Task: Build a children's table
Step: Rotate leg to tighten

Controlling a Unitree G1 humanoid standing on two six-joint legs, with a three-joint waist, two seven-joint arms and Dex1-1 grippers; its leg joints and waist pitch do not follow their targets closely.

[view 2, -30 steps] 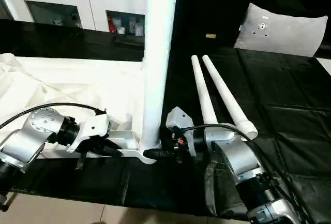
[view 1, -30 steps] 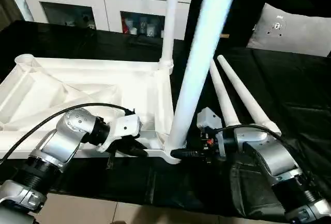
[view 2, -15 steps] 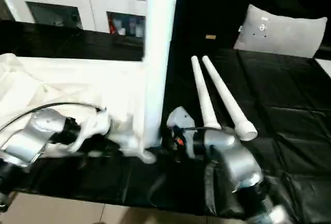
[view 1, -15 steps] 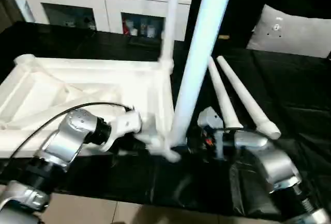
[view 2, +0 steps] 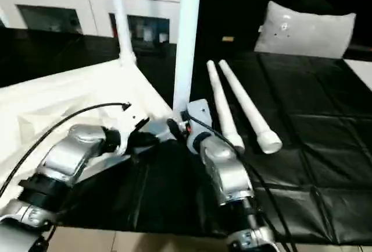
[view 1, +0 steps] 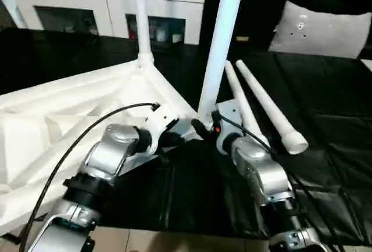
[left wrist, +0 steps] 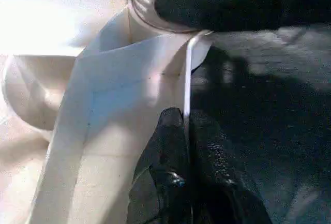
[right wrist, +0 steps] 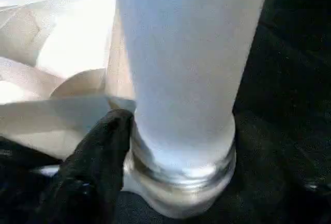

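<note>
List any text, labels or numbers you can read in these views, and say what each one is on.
No readable text in any view.
The tabletop and the legs are plain white, unmarked.
The grey-white bag bears a small round mark, too blurred to read.
Items behind the cabinet glass: too small to read.

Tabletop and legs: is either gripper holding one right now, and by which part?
The left gripper is shut on the tabletop's thin rim near the corner socket. The right gripper grips the upright leg at its base.
</note>
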